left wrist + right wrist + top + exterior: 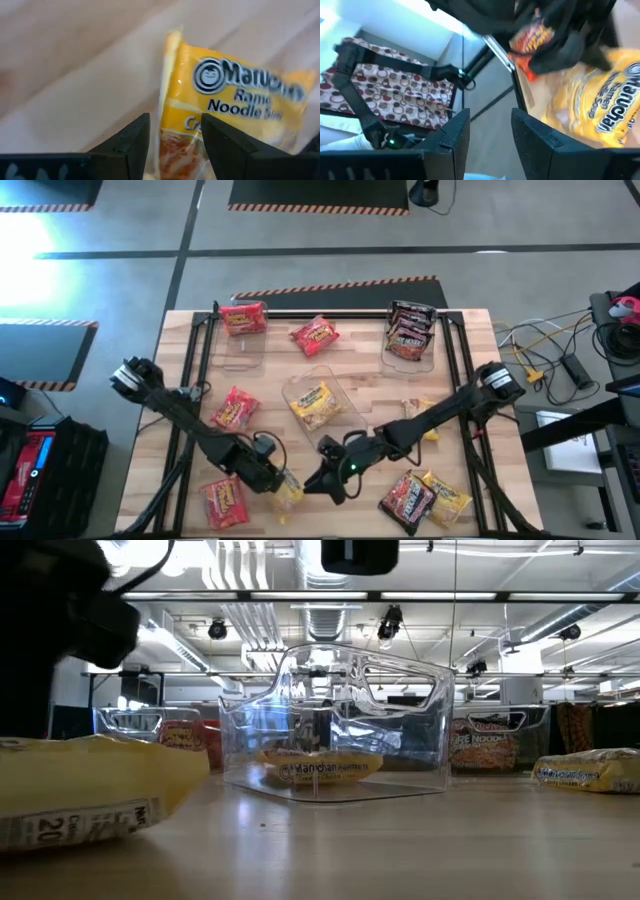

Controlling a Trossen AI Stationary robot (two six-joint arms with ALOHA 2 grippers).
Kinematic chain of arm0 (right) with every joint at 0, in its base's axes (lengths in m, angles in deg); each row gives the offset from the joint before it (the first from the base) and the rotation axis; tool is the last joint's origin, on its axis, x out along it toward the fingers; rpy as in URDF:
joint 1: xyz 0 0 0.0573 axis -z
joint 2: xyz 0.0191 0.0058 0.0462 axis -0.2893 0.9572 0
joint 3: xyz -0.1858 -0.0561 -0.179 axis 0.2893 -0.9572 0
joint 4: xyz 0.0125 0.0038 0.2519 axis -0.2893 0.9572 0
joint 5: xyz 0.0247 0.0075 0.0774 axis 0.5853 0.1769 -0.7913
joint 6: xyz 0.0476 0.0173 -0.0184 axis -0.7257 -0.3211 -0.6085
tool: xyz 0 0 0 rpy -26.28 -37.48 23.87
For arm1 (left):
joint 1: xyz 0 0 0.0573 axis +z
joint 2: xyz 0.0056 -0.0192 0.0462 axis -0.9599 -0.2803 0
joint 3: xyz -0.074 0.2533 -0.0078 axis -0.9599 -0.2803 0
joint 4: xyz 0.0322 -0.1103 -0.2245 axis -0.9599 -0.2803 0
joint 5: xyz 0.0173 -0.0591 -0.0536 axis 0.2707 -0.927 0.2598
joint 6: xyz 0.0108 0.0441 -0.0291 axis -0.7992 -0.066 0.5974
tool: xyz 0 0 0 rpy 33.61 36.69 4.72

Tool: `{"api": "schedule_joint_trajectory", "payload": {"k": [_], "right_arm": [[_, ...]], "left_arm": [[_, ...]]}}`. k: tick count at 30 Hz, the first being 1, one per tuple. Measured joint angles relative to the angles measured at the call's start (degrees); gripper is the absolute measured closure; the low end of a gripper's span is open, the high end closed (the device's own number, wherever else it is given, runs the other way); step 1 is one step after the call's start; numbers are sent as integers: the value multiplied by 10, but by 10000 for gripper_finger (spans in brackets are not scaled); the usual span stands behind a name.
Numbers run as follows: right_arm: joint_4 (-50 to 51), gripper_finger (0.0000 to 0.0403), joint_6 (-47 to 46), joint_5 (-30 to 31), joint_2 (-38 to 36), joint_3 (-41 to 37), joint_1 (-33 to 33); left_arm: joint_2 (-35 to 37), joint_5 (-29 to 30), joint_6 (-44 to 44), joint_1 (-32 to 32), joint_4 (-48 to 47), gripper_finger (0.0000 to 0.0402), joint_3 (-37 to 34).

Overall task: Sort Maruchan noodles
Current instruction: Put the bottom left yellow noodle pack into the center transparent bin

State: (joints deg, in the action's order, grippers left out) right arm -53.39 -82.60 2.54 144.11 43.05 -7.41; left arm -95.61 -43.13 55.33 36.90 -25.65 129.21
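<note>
The left end effector (283, 485) sits low at the near edge of the wooden slatted table (350, 370), its two dark fingers (131, 140) part open over the end of a yellow crinkly plastic Maruchan ramen packet (235, 100); in the left wrist view the packet's edge passes between them. The right end effector (318, 480) hovers just beside it, facing the same packet, fingers parted with nothing between them.

The other packets lie spread over the table. A clear plastic bin in the middle (315, 395) holds one yellow packet (313, 404). A clear bin at the far left (240, 330) holds a red packet (243, 317), and a clear bin at the far right (410, 340) holds dark brown packets (409, 330). Loose red packets lie near the far centre (315, 335), left of the middle bin (234, 409), and at the near left corner (225, 502). At the near right a dark packet (405, 498) touches a yellow one (447, 495).
</note>
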Motion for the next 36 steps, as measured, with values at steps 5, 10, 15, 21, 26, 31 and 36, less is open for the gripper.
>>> {"api": "schedule_joint_trajectory", "payload": {"k": [5, 10, 15, 21, 26, 31, 36], "right_arm": [[1, 271, -31, -4, 11, 0, -12], [0, 271, -44, 2, 12, 0, -26], [29, 271, -62, 2, 12, 1, -43], [99, 271, -64, -3, 12, 1, -57], [102, 271, -74, 23, 11, 1, -63], [147, 271, -93, 73, 15, 1, -62], [155, 271, -120, 95, 29, 1, -63]], "left_arm": [[3, 19, -44, 31, 43, 242, 0], [9, 21, -81, 41, 75, 242, 0], [43, 23, -129, 40, 73, 242, 14], [74, 25, -130, 5, 70, 242, 32], [77, 25, -49, -60, 57, 242, 35], [59, 41, 39, -100, 44, 242, 31], [30, 48, 52, -98, 66, 242, 32]]}}
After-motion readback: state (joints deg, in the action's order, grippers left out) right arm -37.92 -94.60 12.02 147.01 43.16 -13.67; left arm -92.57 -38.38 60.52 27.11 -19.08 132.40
